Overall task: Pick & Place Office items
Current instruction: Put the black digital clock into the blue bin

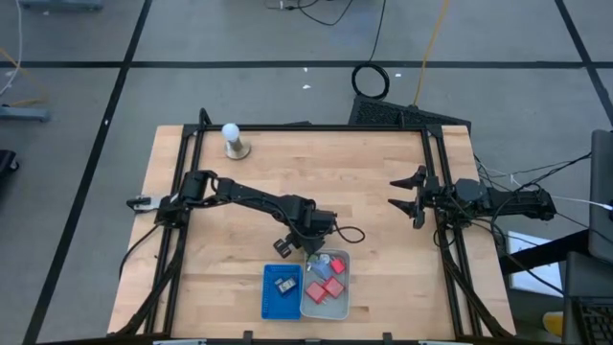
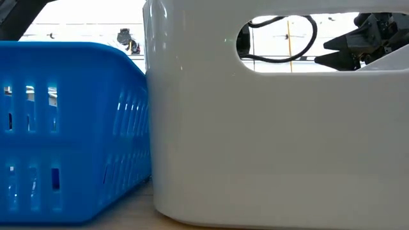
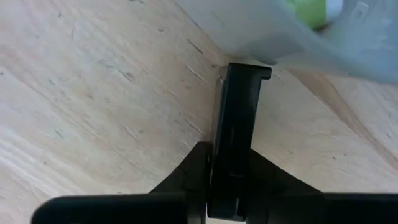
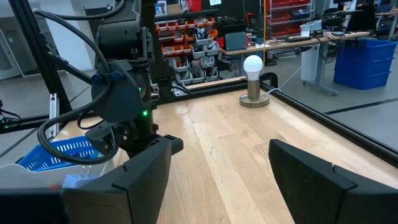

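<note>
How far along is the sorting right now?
Mostly done, it seems: three red blocks lie in the grey tray, and a small black item lies in the blue tray. The left gripper hangs by the trays' far edge, jaws shut; a slim black item shows between them. No loose item shows on the table. The right gripper waits open at the right.

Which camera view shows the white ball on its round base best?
The right wrist view: the white ball stands whole on its base on the table, unblocked. The high view shows it small from above, near the table's far left corner. The low view, blocked by trays, and the left wrist view do not show it.
</note>
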